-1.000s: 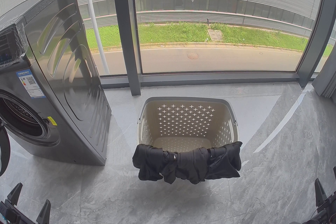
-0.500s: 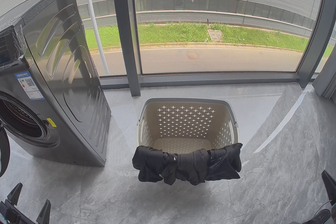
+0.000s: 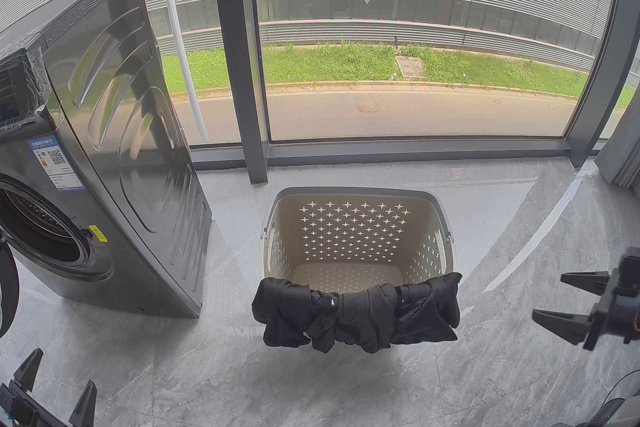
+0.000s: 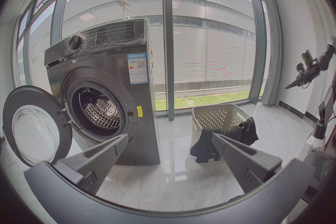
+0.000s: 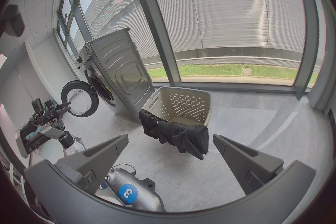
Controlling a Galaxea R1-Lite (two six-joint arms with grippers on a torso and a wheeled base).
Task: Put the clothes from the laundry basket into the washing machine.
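Black clothes (image 3: 360,315) are hanging over the near rim of the laundry basket (image 3: 357,191) — the basket is sitting on the floor (image 3: 333,388), just right of the washing machine (image 3: 127,135), whose door (image 4: 35,126) is standing open. Right gripper (image 3: 548,297) is hovering to the basket's right, jaws spread, gripping nothing. Left gripper (image 3: 61,368) is hanging low before the machine — jaws spread too, empty.

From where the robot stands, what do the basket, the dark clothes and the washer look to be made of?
Basket: likely moulded plastic, matt cream, walls pierced with star-shaped holes.
Clothes: soft black fabric, limp and creased over the basket's near rim.
Washer: seemingly painted sheet metal, glossy dark grey, its pressed side panel mirroring the window.
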